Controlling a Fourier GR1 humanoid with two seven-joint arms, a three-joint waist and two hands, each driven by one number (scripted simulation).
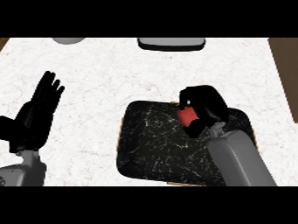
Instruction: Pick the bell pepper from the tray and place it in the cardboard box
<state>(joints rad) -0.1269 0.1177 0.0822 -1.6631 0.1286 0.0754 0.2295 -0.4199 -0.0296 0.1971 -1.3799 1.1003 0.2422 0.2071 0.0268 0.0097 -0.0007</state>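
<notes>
A red bell pepper (187,115) shows at the far side of the black speckled tray (154,144), mostly hidden by my right hand (206,107), whose fingers and thumb curl round it. The cardboard box (296,74) stands at the right edge of the counter, only partly in view. My left hand (38,113) rests open at the left, fingers straight and pointing away, well apart from the tray.
A dark-rimmed grey object (171,43) lies at the counter's far edge, and a grey rounded object (69,40) sits at the far left. White marbled counter stretches between my left hand and the tray.
</notes>
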